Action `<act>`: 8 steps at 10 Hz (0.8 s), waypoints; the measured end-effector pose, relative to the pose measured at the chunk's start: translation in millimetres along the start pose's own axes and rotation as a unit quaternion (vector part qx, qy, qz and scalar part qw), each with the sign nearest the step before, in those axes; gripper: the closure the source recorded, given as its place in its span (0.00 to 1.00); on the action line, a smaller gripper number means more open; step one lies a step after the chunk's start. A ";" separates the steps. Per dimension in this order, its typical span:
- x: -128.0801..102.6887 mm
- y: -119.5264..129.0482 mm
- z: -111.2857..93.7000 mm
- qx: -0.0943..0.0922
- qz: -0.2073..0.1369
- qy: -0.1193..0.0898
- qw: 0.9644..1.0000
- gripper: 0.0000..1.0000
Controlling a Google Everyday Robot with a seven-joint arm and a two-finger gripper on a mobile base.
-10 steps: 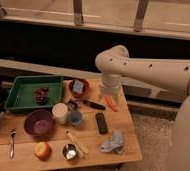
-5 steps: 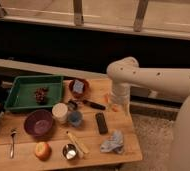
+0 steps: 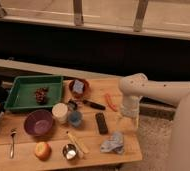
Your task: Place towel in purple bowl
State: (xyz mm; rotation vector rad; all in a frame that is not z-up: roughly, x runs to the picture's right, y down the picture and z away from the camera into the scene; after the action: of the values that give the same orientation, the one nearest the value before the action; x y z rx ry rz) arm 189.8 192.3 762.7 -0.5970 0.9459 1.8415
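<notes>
The towel is a crumpled blue-grey cloth lying near the front right corner of the wooden table. The purple bowl stands empty at the left of the table, in front of the green tray. My white arm comes in from the right and bends down at the table's right edge. My gripper hangs there, above and slightly behind the towel, apart from it. It is far to the right of the bowl.
A green tray holds a dark reddish item. Also on the table are a brown bowl with a sponge, a white cup, a blue cup, a black remote, an apple, a spoon and a small metal cup.
My arm has swung to the right and lowered, from over the back right of the table to its right edge. The towel and bowl have not moved.
</notes>
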 end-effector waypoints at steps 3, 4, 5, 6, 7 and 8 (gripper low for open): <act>4.3 1.5 3.9 0.003 -0.006 0.014 1.000 0.35; 8.3 3.6 8.2 0.003 -0.013 0.025 1.000 0.35; 15.1 3.3 13.7 0.005 -0.021 0.036 0.999 0.35; 25.1 3.6 19.0 0.007 -0.031 0.046 0.998 0.35; 35.4 5.4 22.2 0.007 -0.042 0.052 0.998 0.35; 42.6 5.9 23.8 0.007 -0.051 0.055 0.997 0.35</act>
State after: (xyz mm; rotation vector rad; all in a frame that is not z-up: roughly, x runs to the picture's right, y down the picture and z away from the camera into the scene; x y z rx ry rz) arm 166.1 232.6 747.4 -0.7312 0.9825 1.7240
